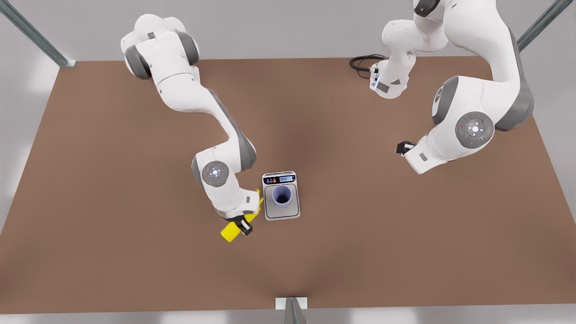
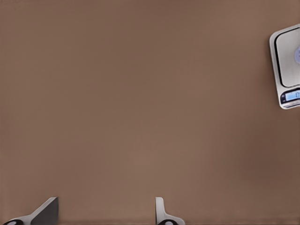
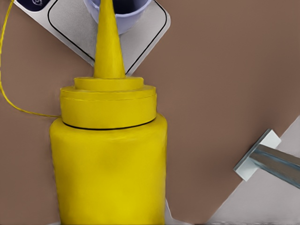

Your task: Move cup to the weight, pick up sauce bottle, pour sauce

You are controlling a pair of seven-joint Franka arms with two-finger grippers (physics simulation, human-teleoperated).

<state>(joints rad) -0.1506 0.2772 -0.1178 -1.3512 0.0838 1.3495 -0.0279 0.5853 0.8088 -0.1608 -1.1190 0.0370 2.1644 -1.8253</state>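
The pale lavender cup (image 1: 282, 196) stands upright on the steel plate of the weight (image 1: 270, 211), a flat silver scale with a lit display. My right gripper (image 1: 243, 223), on the front view's left, is shut on the yellow sauce bottle (image 1: 231, 231). The bottle is tipped over, its nozzle (image 3: 108, 42) reaching toward the cup (image 3: 129, 16) and the weight (image 3: 145, 40). A thin yellow thread (image 3: 5, 91) curves beside the bottle. My left gripper (image 1: 403, 147) waits open over bare table (image 2: 105, 213), far from the weight (image 2: 284, 70).
A black cable (image 1: 361, 63) lies at the table's back edge. A metal post (image 1: 291, 308) stands at the middle of the front edge, also in the right wrist view (image 3: 267, 161). Slanted frame struts (image 1: 33, 33) rise at the back corners.
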